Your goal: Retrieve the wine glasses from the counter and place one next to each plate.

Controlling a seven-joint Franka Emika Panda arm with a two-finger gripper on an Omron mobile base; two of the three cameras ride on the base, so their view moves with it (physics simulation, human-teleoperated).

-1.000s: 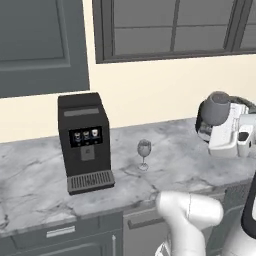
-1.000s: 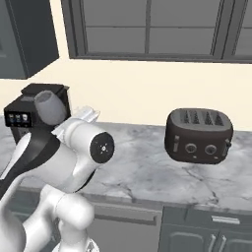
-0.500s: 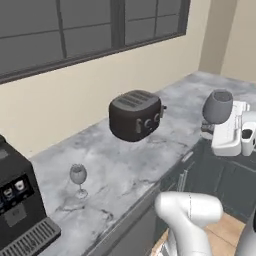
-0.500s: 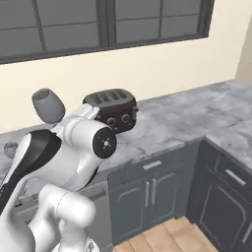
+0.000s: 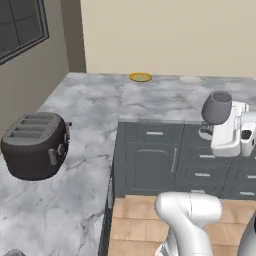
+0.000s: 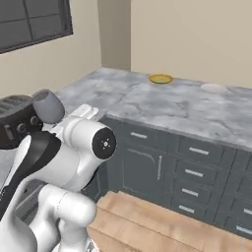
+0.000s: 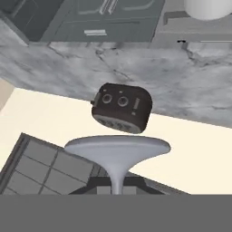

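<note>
While we look across the L-shaped marble tabletop [image 5: 95, 107], its long front edge runs along the dark cabinets [image 5: 150, 160], and past that edge there's open wooden floor [image 5: 135, 220] between the two runs of cabinets. Plenty of bare marble sits around the far corner, under the cream wall.

Out there near the wall we spot the yellow-rimmed plate [image 5: 140, 77], and to its right the pale plate [image 6: 214, 87], the two well apart with clear marble between them. The black toaster [image 5: 35, 145] squats on the left run of tabletop, close to the window wall.

And here's the wine glass [image 5: 217, 107]: it's up in the air, off the tabletop, its grey bowl showing beside the white hand, over the cabinet fronts in the left base view. From the right base view the bowl [image 6: 47, 106] pokes up behind the arm's elbow. In the hand view we're staring at the glass's round foot [image 7: 117, 147] and stem dead centre, the stem running down to where our fingers sit, pinched narrow on it.
</note>
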